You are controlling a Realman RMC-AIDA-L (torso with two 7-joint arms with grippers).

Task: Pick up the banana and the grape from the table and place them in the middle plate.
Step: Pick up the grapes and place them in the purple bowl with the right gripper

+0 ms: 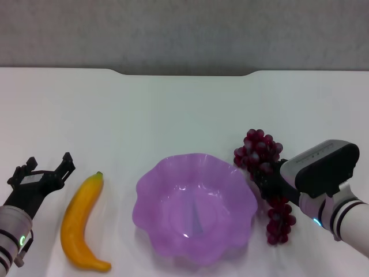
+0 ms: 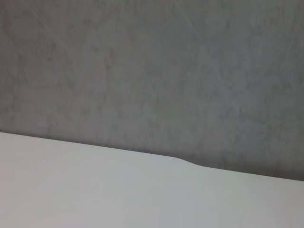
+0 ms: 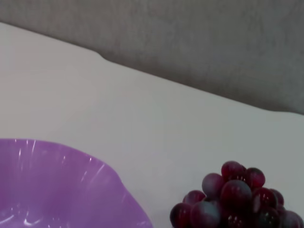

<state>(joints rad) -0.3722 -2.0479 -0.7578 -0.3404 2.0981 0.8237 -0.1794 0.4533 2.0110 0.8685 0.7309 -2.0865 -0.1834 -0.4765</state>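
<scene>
The banana (image 1: 83, 222) lies on the white table (image 1: 173, 109), left of the middle plate (image 1: 193, 208), a translucent purple dish with a wavy rim and nothing in it. Just left of the banana my left gripper (image 1: 49, 164) is open and holds nothing. The grape (image 1: 260, 151), a dark red-purple bunch, lies right of the plate. My right gripper (image 1: 267, 180) sits over the middle of the bunch and covers that part. The right wrist view shows the plate's rim (image 3: 61, 180) and the bunch's far end (image 3: 232, 199). The left wrist view shows only table and wall.
A grey wall (image 1: 184, 29) runs behind the table's far edge, which has a shallow notch (image 1: 184, 74) in its middle. Bare white surface stretches beyond the plate and fruit.
</scene>
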